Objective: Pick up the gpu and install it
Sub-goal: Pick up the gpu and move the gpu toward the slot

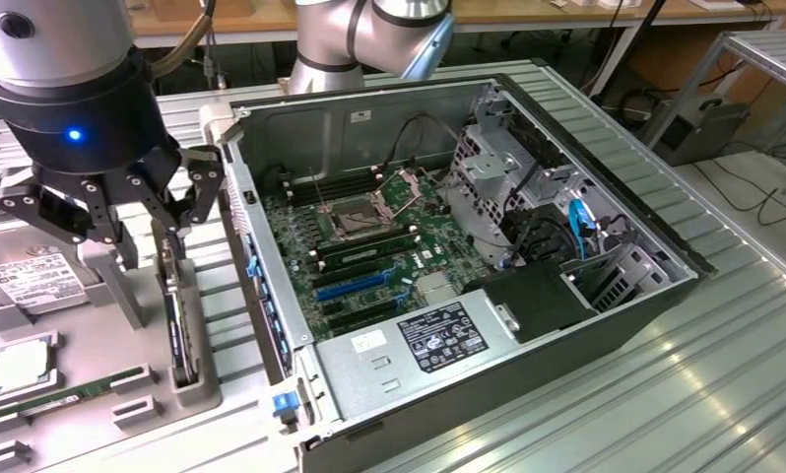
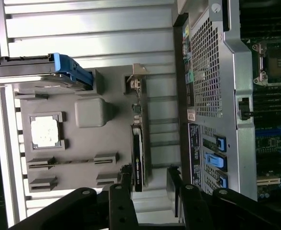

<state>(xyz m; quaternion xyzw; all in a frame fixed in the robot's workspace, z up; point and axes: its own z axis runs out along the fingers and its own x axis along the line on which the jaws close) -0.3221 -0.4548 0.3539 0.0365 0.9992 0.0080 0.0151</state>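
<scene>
At the exterior view's left, the gripper (image 1: 137, 236) is held with fingers spread open over the gpu (image 1: 176, 320), which is stood on edge in its tray (image 1: 203, 399), not yet lifted or installed in the case (image 1: 525, 394).

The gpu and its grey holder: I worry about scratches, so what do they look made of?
The gpu: dark, matt board, probably circuit-board laminate, with a pale metal-looking bracket at one end. The holder: uniform matt grey with moulded pockets, probably plastic, possibly printed.
</scene>
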